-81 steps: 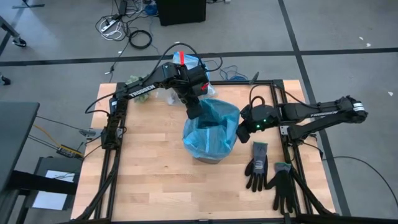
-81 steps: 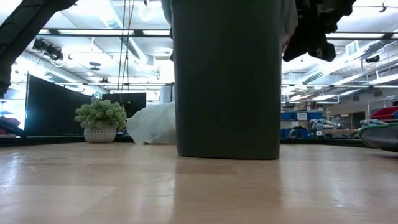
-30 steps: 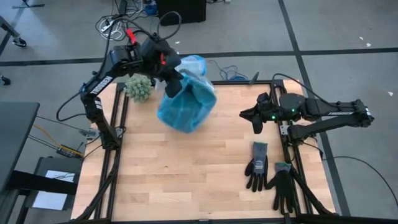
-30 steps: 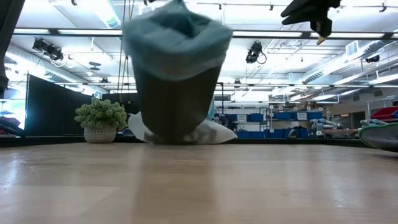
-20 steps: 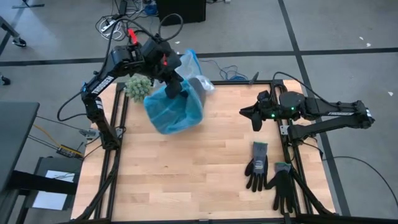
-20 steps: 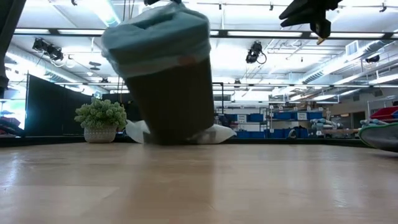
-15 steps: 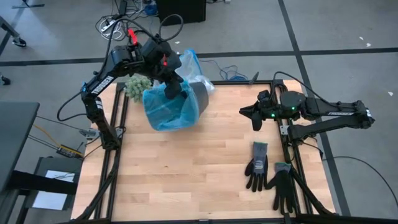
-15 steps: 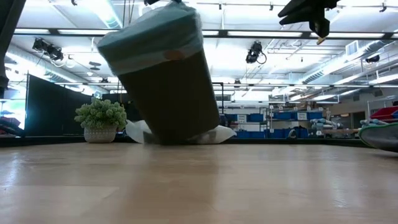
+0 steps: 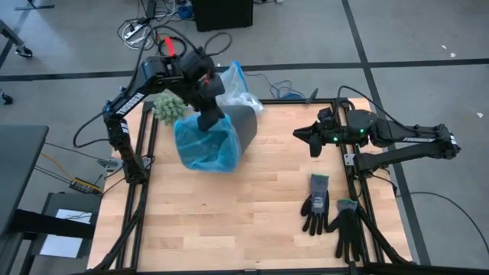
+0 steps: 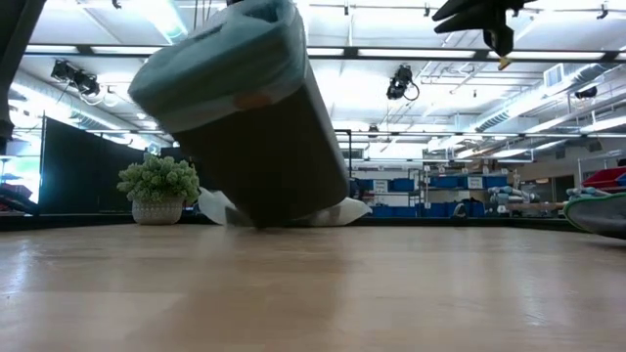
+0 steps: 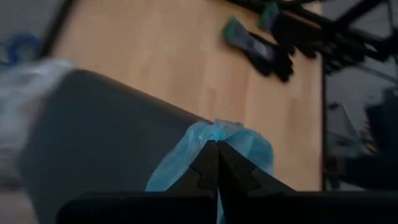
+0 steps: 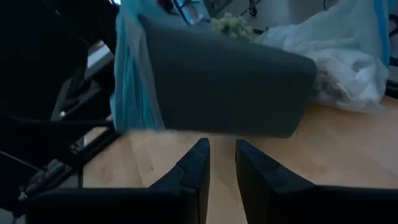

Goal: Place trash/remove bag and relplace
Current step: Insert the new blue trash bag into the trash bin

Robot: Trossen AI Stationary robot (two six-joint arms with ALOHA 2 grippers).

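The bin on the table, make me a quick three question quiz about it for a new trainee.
1. True or false: the black bin stands upright.
2. What does the left end effector grip? A) a black glove B) the light-blue bag at the bin's rim C) the green clump
3. Fill in: the right end effector hangs over the table's ___ edge, holding nothing.

Key
1. False; it is tilted, lifted by its liner.
2. B
3. right
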